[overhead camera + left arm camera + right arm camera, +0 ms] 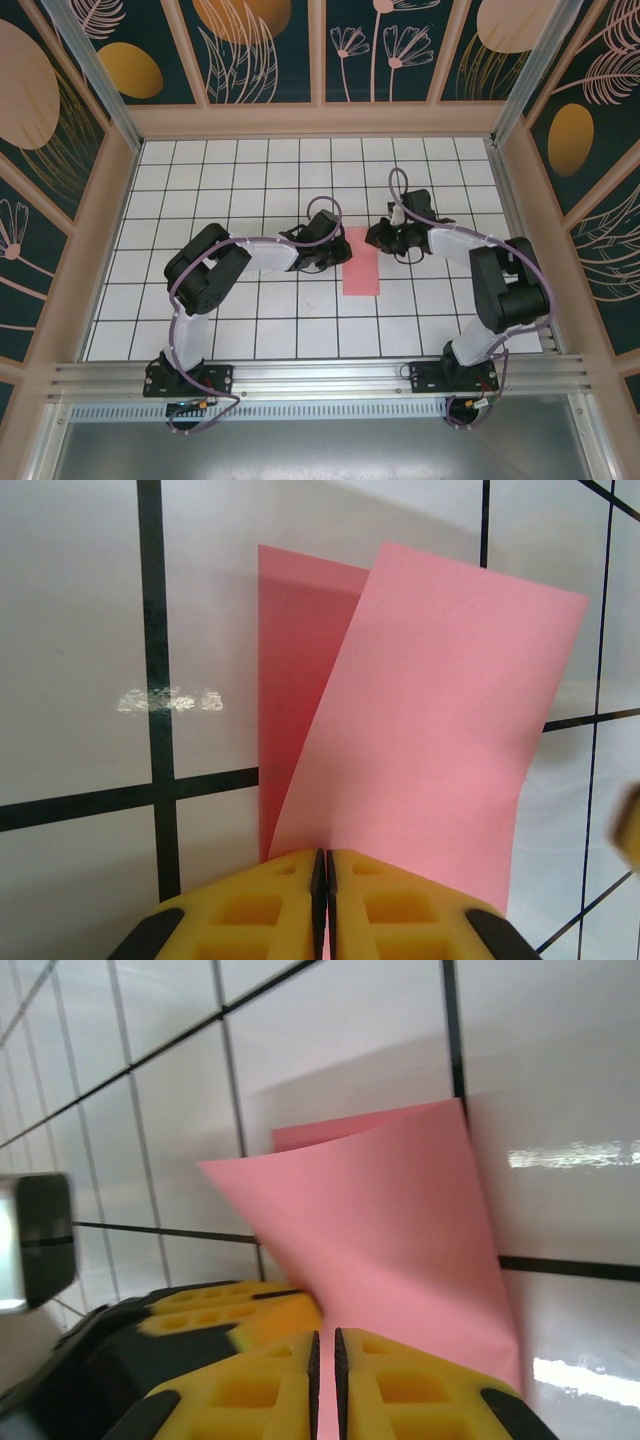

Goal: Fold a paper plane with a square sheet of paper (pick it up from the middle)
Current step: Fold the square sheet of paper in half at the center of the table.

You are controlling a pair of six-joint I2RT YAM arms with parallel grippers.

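**mo:** ok, where's everything at? Big stuff first: gridded table (200, 330), with the left arm (205, 270) and right arm (505, 285) both reaching in toward the centre.

**kit:** yep, and the square sheet of paper (362, 275) sits between them, mid-table. From above it reads as a narrow pink strip, so it looks doubled over rather than flat. The wrist views show one layer lying on the table and the other lifted, curling up off it.

**mo:** claws?

**kit:** the left gripper (322, 870) has its yellow pads (390, 905) pressed together, and the raised layer's edge runs down into the seam. I'd call that pinched on the paper. The right gripper (325, 1360) isn't pinching it, pads nearly touching with a sliver of pink beyond the gap.

**mo:** how's it gonna behave tho

**kit:** my guess: it weighs nothing, it's floppy, it bows once lifted, and it creases for good if squashed wrong. The table looks glossy, so the lower layer could slide. I'd hold the loose layer by its edge, both sides level, and pull gently so it doesn't tear or skew.
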